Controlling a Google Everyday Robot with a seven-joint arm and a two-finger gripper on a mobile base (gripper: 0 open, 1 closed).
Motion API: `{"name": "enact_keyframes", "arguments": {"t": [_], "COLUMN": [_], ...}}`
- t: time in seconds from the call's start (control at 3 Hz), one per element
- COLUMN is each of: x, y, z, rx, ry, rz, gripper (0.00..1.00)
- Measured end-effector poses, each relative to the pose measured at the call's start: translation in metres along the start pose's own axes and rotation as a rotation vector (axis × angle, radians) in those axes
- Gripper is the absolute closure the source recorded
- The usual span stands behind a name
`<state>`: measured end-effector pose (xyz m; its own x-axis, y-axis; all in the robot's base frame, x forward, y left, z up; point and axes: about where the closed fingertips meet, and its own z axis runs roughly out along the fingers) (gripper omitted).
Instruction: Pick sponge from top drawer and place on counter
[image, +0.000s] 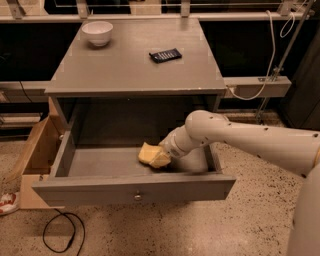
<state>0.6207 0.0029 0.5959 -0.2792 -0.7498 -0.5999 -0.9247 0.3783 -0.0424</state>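
The top drawer (134, 189) of the grey cabinet is pulled wide open. The pale yellow sponge (148, 153) lies on the drawer floor, right of the middle. My gripper (162, 156) reaches down into the drawer from the right and sits right at the sponge's right side, touching or overlapping it. The white arm (240, 140) hides the gripper's far side. The counter (125, 65) is the flat grey top above the drawer.
A white bowl (97, 32) stands at the counter's back left and a dark remote-like object (165, 54) lies right of centre. A tan cardboard box (37, 160) stands on the floor to the left. A black cable (62, 232) loops on the floor in front.
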Motion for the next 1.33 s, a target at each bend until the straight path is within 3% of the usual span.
{"name": "enact_keyframes", "arguments": {"t": [0.67,1.0,1.33], "x": [-0.006,-0.037,-0.062], "y": [0.0,-0.014,-0.027], "z": [-0.016,-0.089,-0.162], "rx": [-0.068,-0.1,-0.11], "ry": [-0.127,-0.329,-0.441], "rz": [0.014,-0.027,-0.117], "gripper": [0.87,1.0,1.0]}}
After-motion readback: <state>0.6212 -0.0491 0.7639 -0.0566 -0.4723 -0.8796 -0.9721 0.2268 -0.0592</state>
